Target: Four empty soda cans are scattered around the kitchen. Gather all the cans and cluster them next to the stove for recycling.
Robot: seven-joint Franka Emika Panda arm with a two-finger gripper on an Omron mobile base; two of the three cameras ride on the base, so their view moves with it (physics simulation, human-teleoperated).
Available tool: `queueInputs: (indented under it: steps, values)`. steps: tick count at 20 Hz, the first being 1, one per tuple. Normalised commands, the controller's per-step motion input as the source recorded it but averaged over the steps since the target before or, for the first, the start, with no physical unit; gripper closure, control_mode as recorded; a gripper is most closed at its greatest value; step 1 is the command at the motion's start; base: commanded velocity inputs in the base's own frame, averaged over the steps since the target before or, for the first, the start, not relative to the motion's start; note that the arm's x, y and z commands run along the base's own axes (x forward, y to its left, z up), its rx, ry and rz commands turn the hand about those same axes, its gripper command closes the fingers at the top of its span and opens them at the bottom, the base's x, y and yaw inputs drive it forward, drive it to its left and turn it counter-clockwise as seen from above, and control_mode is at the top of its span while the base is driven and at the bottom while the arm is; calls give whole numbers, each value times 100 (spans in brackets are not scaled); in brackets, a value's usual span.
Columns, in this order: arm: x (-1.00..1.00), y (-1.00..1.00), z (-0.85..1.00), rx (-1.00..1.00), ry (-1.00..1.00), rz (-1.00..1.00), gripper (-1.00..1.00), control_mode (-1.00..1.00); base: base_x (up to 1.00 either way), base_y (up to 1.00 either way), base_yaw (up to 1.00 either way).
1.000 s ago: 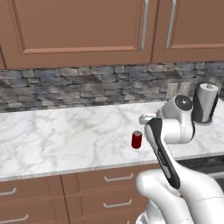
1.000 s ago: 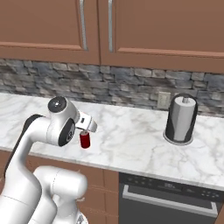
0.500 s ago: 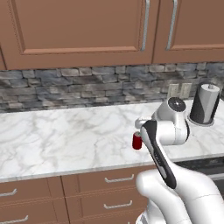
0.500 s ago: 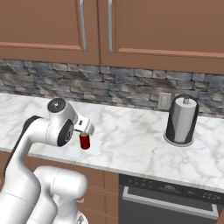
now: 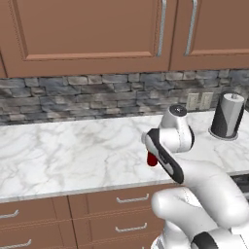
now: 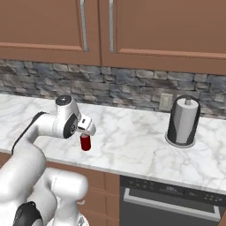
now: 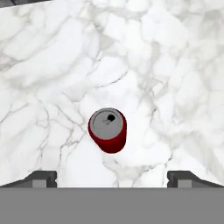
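Note:
One dark red soda can (image 7: 108,130) stands upright on the white marble counter (image 7: 175,65), silver top facing the hand camera. My gripper (image 7: 114,179) hangs straight above it, open, with the fingertips (image 7: 41,177) wide apart on either side and nothing between them. From the right base the can (image 6: 85,142) sits just under the hand, near the counter's front edge. From the left base the can (image 5: 152,159) is half hidden behind my forearm. The stove is out of view.
A tall grey cylinder on a round base (image 6: 183,121) stands at the back right of the counter (image 5: 227,115). A stone backsplash with an outlet (image 6: 166,101) and wood upper cabinets rise behind. A black appliance front (image 6: 167,198) sits under the counter.
The arm has shifted and turned slightly, keeping the hand over the red can. The can has not moved and the jaws stay wide.

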Motion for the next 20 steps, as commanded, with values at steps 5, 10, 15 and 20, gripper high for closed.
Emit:
queueInputs:
  steps: [5, 10, 15, 20]
  values:
    - [67, 0, -49, 0, 4, 0, -100, -100, 0, 0, 0]
    - [15, -4, -39, 2, 0, 0, -100, -100, 0, 0, 0]
    - [0, -1, -31, 1, 0, 0, -100, -100, 0, 0, 0]
    - [1, 0, -37, 0, 0, 0, -100, -100, 0, 0, 0]
